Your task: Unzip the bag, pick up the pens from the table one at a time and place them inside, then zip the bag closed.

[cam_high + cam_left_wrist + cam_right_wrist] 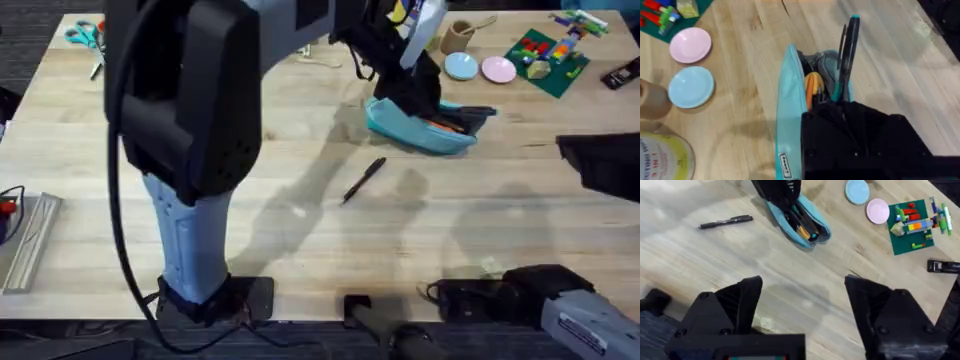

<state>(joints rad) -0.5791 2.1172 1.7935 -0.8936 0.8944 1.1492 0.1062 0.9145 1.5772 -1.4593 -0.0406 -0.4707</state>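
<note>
The turquoise bag point(420, 132) lies unzipped on the table point(300, 230), right of centre toward the back, with orange and dark items showing inside it point(790, 100). My left gripper point(425, 90) hangs over the bag's mouth, shut on a black pen point(847, 55) that stands tilted with one end down in the opening. A second black pen point(363, 181) lies loose on the wood in front of the bag point(822, 230), also seen from the right wrist point(726, 222). My right gripper point(805, 305) stays open and holds nothing, high above the table on the right.
A light-blue dish point(461, 66), a pink dish point(498, 69), a brown cup point(457, 35) and a green brick plate point(545, 55) sit behind the bag. Scissors point(85, 35) lie at the far left corner. A black object point(605, 165) juts in at the right edge.
</note>
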